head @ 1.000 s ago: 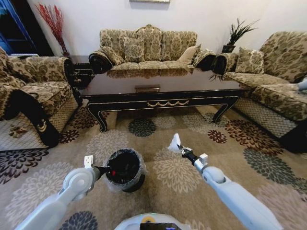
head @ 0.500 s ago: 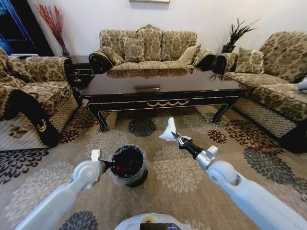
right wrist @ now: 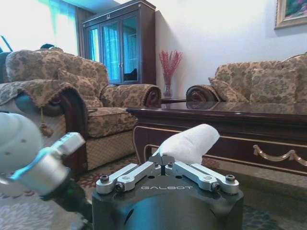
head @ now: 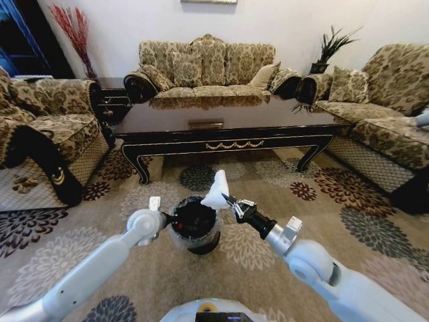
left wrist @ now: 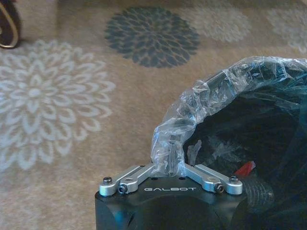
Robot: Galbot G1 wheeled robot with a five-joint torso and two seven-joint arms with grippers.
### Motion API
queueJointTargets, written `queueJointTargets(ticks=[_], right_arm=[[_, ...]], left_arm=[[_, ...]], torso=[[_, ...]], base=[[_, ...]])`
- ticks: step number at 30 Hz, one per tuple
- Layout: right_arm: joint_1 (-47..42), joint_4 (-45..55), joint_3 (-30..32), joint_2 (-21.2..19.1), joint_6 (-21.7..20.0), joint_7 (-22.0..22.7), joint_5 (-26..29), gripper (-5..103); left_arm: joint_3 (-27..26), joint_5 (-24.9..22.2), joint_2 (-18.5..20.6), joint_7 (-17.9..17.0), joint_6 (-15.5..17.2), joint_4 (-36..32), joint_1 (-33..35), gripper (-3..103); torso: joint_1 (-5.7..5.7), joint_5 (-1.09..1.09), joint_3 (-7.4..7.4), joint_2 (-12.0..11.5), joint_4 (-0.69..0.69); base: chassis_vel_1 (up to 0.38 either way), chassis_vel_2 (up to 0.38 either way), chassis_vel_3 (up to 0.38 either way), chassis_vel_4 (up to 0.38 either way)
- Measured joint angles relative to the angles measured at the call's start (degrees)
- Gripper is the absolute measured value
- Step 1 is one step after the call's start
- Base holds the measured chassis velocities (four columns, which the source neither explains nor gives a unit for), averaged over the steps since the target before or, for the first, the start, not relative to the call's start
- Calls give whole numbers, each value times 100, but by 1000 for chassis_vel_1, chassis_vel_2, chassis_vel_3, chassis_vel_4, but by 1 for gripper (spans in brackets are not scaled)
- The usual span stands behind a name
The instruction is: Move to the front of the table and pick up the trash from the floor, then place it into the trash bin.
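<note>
Right gripper point(head: 226, 198), jaws closed on the trash point(head: 216, 191), a white crumpled paper, held above the rim of the bin point(head: 194, 226). Left gripper point(head: 170, 219), jaws clamped on the bin's near rim through its liner; in the left wrist view the thin, wrinkled plastic liner point(left wrist: 192, 103) bunches over the jaws. The bin, round and black, stands or is held just above the floor point(head: 268, 174), a beige carpet with round flower medallions. Beyond it, the surface point(head: 221, 117): a low, glossy dark table with curved legs and gold scrollwork on its front edge. Patterned sofas point(head: 208, 67) ring the table on three sides; a potted plant point(head: 332, 47) stands in the far corner.
</note>
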Motion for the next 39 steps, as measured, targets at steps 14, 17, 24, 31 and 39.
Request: queueJointTargets(ticks=[14, 17, 24, 31, 39], right_arm=[[-396, 222, -166, -15, -74, -13, -189, 0], [-439, 117, -222, 7, -74, -15, -289, 0], [-520, -170, -280, 87, -58, 10, -448, 1], [-602, -183, -293, 141, -115, -96, -530, 22], [-672, -187, -268, 51, -33, -360, -812, 55]], left_arm=[[881, 5, -678, -150, 0, 398, -619, 0], [887, -10, -722, -153, 0, 397, -622, 0], [832, -20, -668, -166, -1, 357, -556, 0], [760, 9, -689, -170, 0, 356, -467, 0], [652, 29, -629, -182, 0, 268, -367, 0]], torso=[[0, -1, 0, 0, -1], [0, -1, 0, 0, -2], [0, -1, 0, 0, -1], [0, -2, 0, 0, -1], [0, -2, 0, 0, -1]], base=[[0, 0, 0, 0], [0, 0, 0, 0], [0, 0, 0, 0], [0, 0, 0, 0], [0, 0, 0, 0]])
